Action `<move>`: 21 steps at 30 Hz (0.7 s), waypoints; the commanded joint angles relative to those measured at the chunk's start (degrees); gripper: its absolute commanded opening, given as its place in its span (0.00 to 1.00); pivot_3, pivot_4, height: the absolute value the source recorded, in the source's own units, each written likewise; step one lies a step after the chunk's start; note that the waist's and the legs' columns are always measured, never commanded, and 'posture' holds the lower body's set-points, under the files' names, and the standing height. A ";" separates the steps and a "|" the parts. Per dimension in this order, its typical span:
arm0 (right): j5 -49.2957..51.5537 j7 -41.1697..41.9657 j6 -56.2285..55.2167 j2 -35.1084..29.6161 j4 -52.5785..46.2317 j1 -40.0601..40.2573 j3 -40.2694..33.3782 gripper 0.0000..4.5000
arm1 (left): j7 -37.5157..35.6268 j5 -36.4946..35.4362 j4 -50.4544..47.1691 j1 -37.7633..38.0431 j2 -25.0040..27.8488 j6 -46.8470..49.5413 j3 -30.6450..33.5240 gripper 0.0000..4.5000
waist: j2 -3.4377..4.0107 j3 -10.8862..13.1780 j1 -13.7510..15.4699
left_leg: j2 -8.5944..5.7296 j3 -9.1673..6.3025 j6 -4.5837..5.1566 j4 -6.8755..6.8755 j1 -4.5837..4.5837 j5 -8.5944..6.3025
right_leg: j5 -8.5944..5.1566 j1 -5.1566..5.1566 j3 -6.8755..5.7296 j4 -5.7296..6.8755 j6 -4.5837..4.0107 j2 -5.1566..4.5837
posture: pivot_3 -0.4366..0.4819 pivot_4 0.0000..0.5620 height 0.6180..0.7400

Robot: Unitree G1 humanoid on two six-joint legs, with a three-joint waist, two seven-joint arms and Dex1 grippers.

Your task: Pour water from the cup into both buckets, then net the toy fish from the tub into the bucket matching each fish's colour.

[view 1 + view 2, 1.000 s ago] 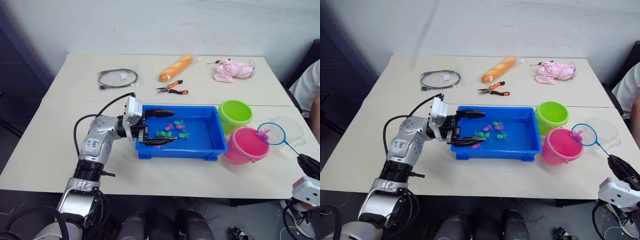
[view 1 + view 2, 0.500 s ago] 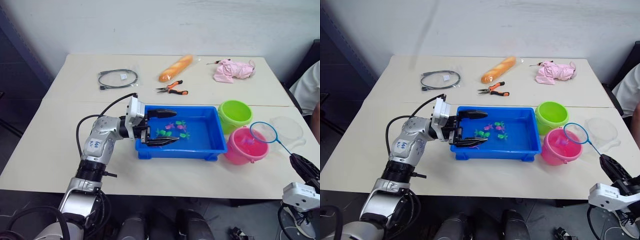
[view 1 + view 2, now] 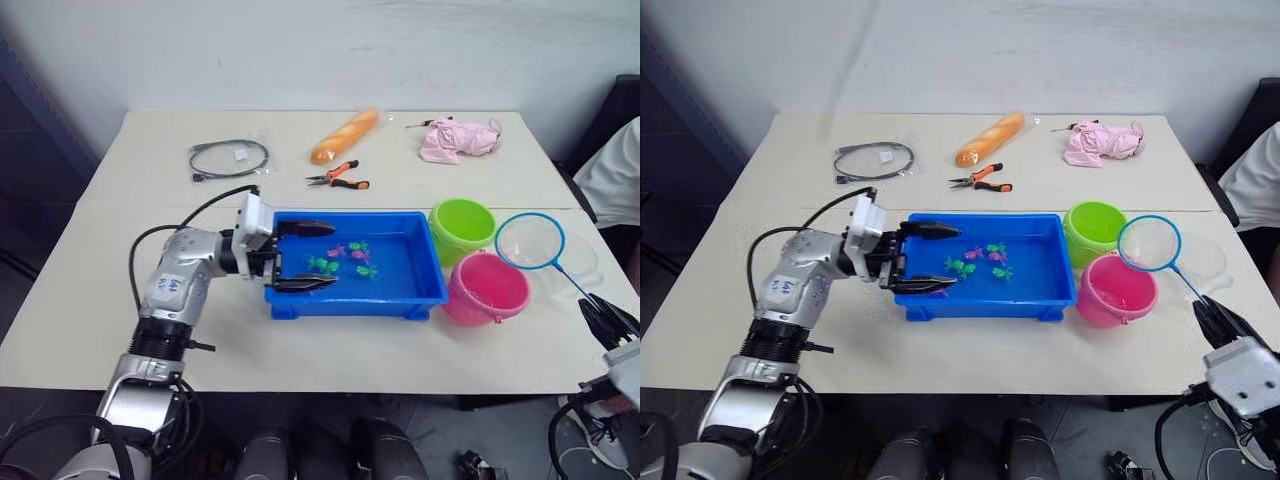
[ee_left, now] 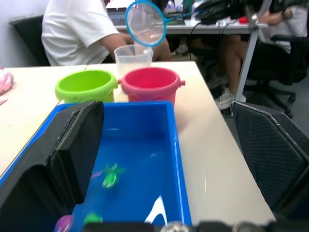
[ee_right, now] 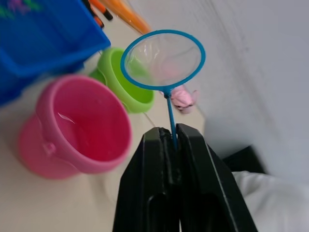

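Toy fish (image 3: 340, 262), pink and green, lie scattered in the water near the middle of the blue tub (image 3: 420, 290), which sits mid-counter (image 3: 80, 300). Just beside the tub's far end stand the green bucket (image 3: 463, 228) and pink bucket (image 3: 485, 288), touching or nearly so; water glints inside the pink one, so the pouring looks done. The clear cup (image 4: 133, 57) stands behind them, near the counter edge. The left gripper (image 3: 300, 256) has its jaws spread wide, hovering above the tub's near end with nothing clamped; likely there to steady the tub against the netting. The right gripper (image 5: 169, 145) has its jaws closed on the thin handle of the blue-rimmed net (image 3: 1149, 243), hoop held up in the air above the buckets, empty as far as I can tell. The fish lie well apart from the hoop, closer to the left jaws.
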 commanded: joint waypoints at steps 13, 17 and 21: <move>39.82 -1.51 53.89 -25.45 3.29 -45.37 26.32 0.00 | 3.82 -0.94 -3.28 8.56 12.23 2.68 9.86 1.00 | -0.10 0.05 0.00 | 0.00 -0.18 -0.02 -0.09 -0.25 -0.01 | -0.04 -0.17 -0.21 -0.21 -0.08 -0.14 | 0.48 0.27 1.00; 42.52 0.06 61.26 -22.44 6.95 -54.49 32.65 0.00 | 6.91 -0.85 -8.35 10.62 12.37 4.83 9.96 1.00 | -0.11 0.05 0.04 | -0.04 -0.24 0.01 -0.09 -0.36 -0.04 | -0.01 -0.16 -0.31 -0.38 -0.03 -0.20 | 0.48 0.27 1.00; 42.57 -1.43 67.42 -16.79 10.69 -61.06 37.51 0.00 | 8.17 -0.49 -10.59 12.08 12.85 5.38 10.02 1.00 | -0.10 0.05 -0.30 | -0.09 -0.23 0.04 -0.10 -0.40 -0.06 | 0.02 -0.17 -0.34 -0.40 0.02 -0.24 | 0.48 0.27 1.00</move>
